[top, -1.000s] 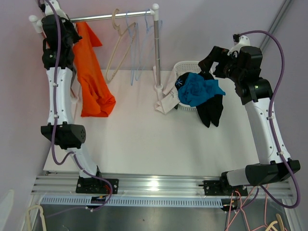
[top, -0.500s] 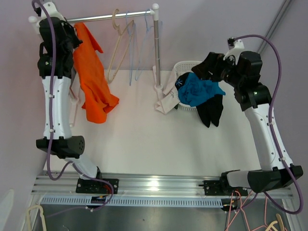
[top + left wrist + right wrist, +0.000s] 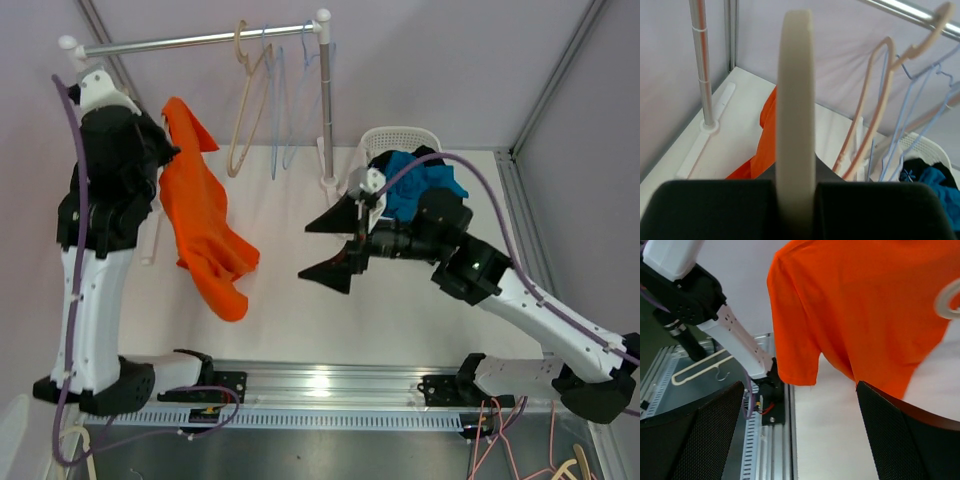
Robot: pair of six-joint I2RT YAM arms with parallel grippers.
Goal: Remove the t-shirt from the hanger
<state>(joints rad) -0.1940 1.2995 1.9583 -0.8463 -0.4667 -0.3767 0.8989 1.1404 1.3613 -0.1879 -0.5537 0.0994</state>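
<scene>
1. Overhead, the orange t-shirt [image 3: 205, 225] hangs clear of the rail [image 3: 200, 37], over the left side of the counter [image 3: 300, 320]. It drapes from the end of the left arm down toward the near edge. Whether its lower hem touches the counter cannot be told.
2. The left fingers [image 3: 715, 210] are clenched on the hanger [image 3: 795, 100]. Its cream strip stands upright between them in the left wrist view, and orange cloth shows just behind and below it.
3. The right fingers [image 3: 690, 440] are released and spread wide, grasping nothing. From above they point left at the lower half of the t-shirt, near it but apart.
4. The right wrist view has the t-shirt filling its upper part, with one short sleeve hanging down near the middle. The left arm's base and the metal rails lie beyond it.
5. On the rail hang a spare cream hanger [image 3: 912, 48] and some thin blue hangers [image 3: 284, 100], close to the rack's right post [image 3: 325, 100].
6. A white basket [image 3: 400, 135] stands just right of that post with blue cloth [image 3: 405, 180] heaped in it. The right arm crosses in front of it.
</scene>
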